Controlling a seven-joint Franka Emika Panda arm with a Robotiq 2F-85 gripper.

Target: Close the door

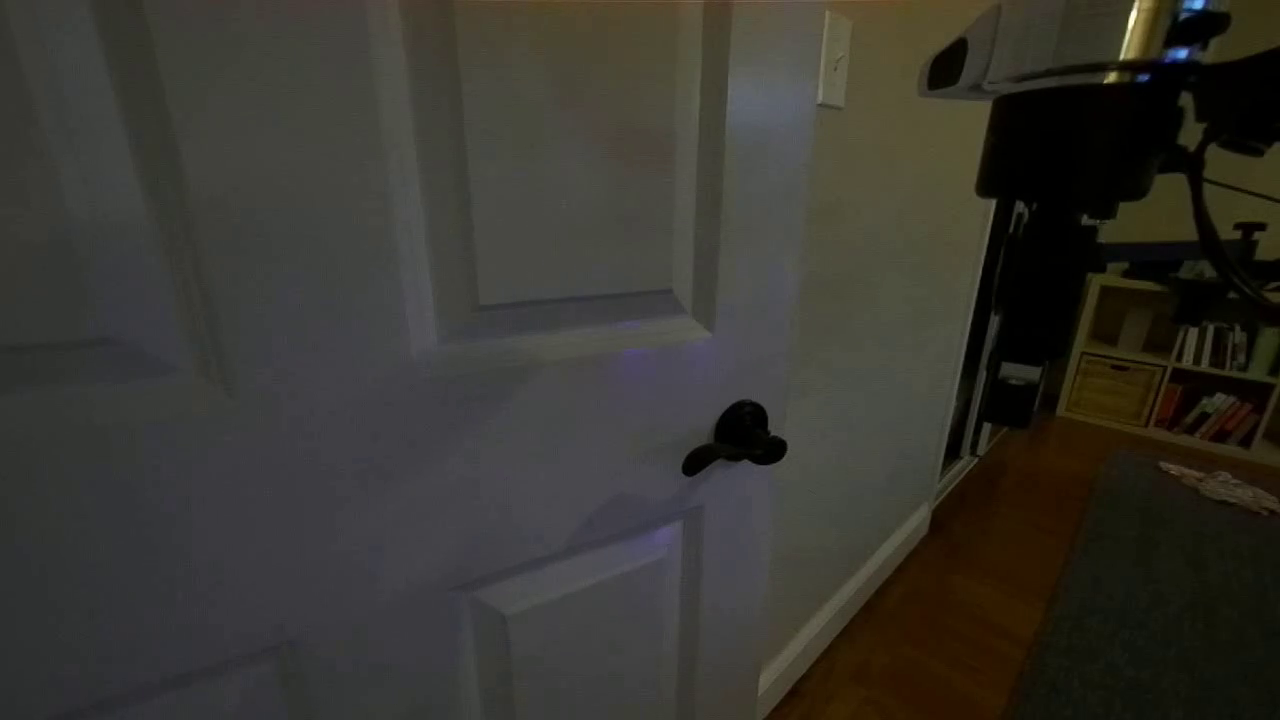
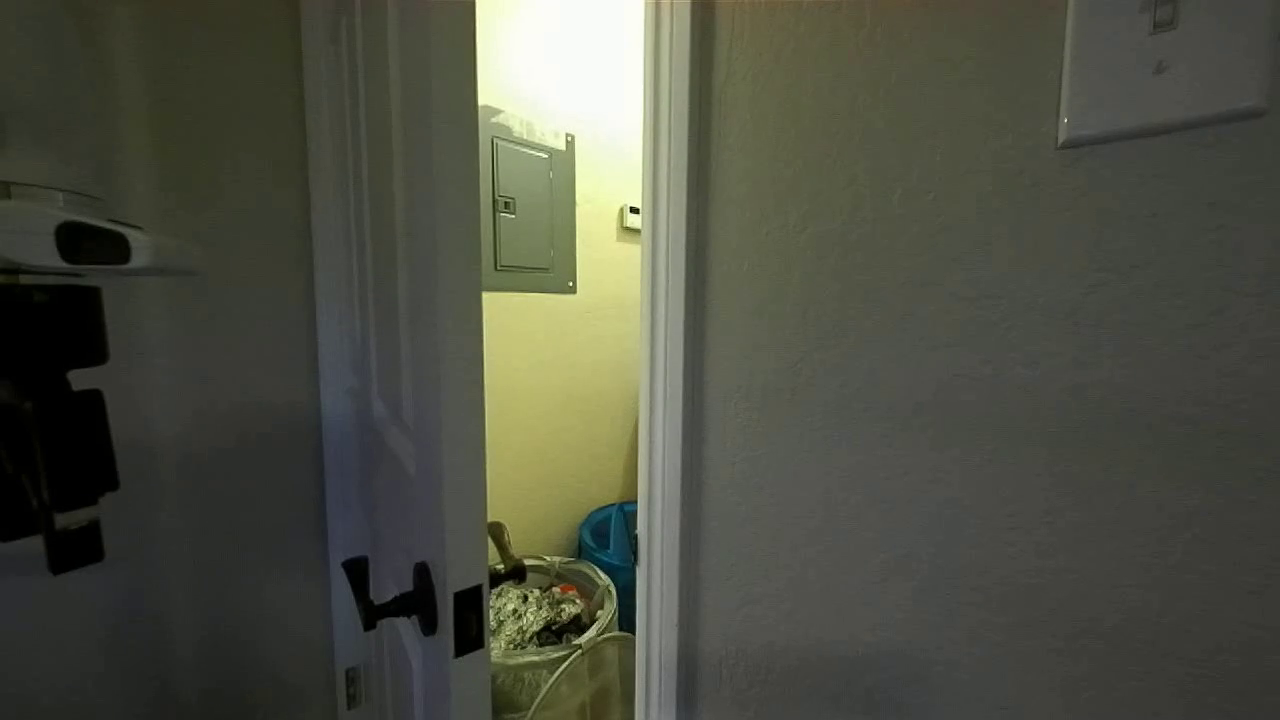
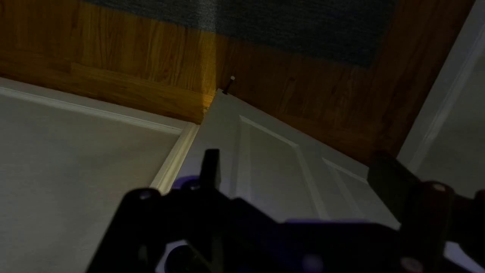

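Note:
The white panelled door [image 1: 560, 430] fills much of an exterior view. In an exterior view the door [image 2: 400, 300] stands ajar, with a lit gap between its edge and the frame. Its black lever handle [image 1: 738, 440] also shows in that edge-on view [image 2: 395, 605]. My gripper [image 1: 1012, 400] hangs dark, pointing down, apart from the door in both exterior views. In the wrist view the two fingers of the gripper [image 3: 297, 157] are wide apart with nothing between them. The door's lower panels [image 3: 276, 170] lie beyond them.
The white door frame [image 2: 665, 400] borders the gap. Behind it are a grey electrical panel [image 2: 525, 200], a full bin [image 2: 555, 650] and a blue bin [image 2: 610, 550]. A wall [image 1: 880, 300] stands beside the door. A shelf [image 1: 1170, 360] and dark rug [image 1: 1150, 600] are farther off.

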